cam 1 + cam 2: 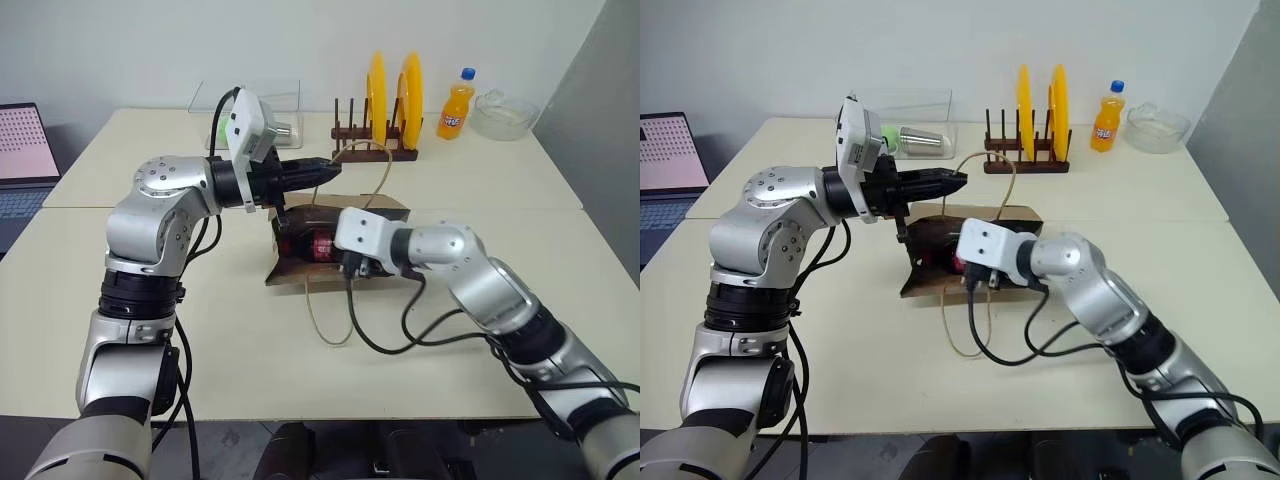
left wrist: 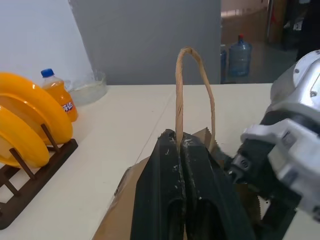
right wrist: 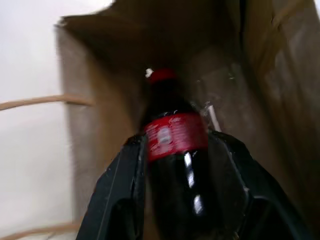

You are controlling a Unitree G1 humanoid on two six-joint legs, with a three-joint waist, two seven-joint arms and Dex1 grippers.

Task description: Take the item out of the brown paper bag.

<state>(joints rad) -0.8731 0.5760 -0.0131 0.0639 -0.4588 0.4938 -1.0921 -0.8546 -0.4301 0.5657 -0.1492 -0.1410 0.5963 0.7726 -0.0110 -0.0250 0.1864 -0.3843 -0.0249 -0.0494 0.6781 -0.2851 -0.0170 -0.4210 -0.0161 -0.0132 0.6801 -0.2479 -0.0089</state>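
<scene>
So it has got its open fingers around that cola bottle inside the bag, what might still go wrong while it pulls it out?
1. The right gripper is still open around the small dark cola bottle with red label at its smooth lower body; it may slip free.
2. The creased brown paper bag is held only by one thin tan rope handle, pinched in the left gripper; the handle may tear or the bag drag along.
3. The second loop handle lies near the right arm's cables and may snag.
</scene>
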